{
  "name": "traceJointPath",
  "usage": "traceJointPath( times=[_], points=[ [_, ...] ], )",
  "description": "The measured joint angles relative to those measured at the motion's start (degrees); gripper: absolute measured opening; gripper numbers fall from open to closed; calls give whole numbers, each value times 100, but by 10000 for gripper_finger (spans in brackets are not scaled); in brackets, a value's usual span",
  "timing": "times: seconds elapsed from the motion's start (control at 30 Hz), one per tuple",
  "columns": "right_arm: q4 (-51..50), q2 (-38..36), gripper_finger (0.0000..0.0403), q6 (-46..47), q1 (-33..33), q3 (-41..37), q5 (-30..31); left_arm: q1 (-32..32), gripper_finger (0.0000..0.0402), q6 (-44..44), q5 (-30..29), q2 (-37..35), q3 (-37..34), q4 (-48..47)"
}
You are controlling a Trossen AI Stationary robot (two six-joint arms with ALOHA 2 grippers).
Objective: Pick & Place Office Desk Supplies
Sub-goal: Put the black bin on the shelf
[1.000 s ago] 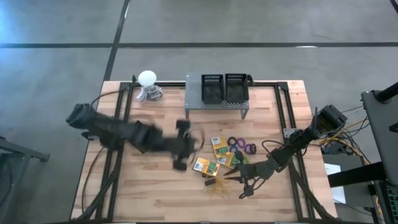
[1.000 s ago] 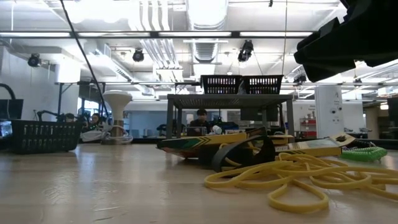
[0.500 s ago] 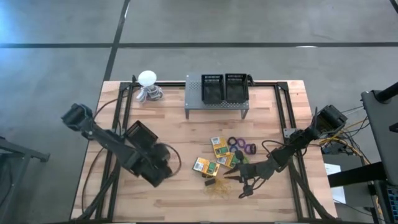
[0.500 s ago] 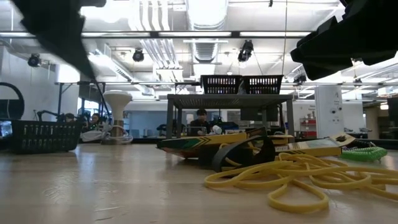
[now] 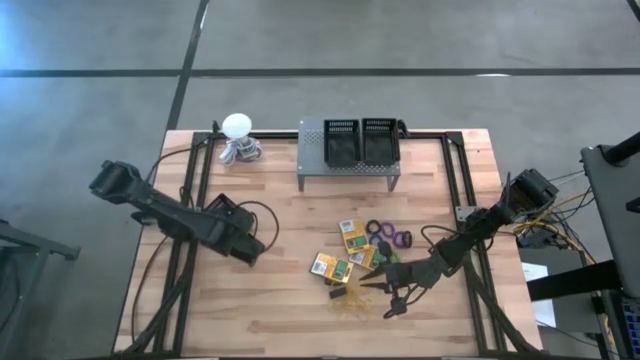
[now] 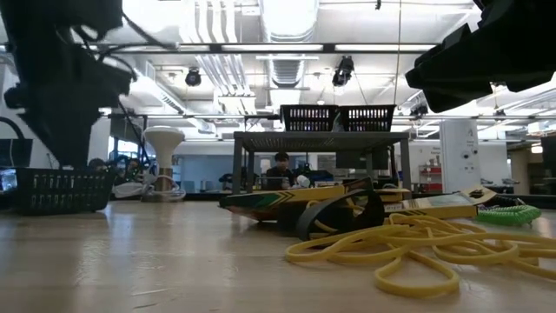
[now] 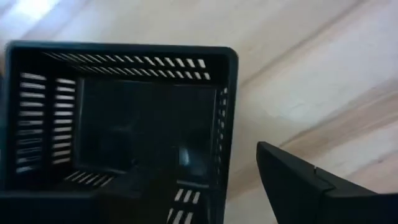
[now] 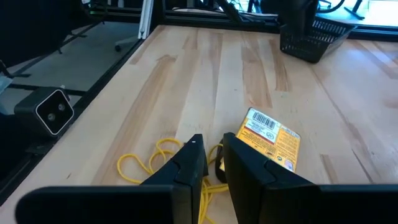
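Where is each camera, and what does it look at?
High view: above, looking straight down on the table and both arms.
Low view: at table height, across the yellow rubber bands; arms show dark at the top.
Left wrist view: on the left arm, over a black basket.
Right wrist view: behind the right gripper, sharing the rubber bands with the low view.

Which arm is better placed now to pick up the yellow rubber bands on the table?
Probably the right. The right gripper is low beside the rubber bands and crayon boxes. The left gripper is across the table, over a black basket.
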Motion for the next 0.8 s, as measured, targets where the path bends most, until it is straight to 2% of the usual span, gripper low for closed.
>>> traceJointPath(
  times=[0.2,0.5,0.67,0.73,0.8],
  points=[
    [-1,0,57,2,0,0,0,34,201,39,95,0,-269,539],
    [-1,0,57,0,0,-4,-2,34,101,39,193,0,-422,632],
    [-1,0,57,0,0,-4,-2,34,20,454,235,0,-422,1078],
    [-1,0,57,0,0,-4,-2,34,12,634,345,0,-403,1429],
    [-1,0,57,0,0,-7,-3,20,12,978,694,7,-282,1731]
  ],
)
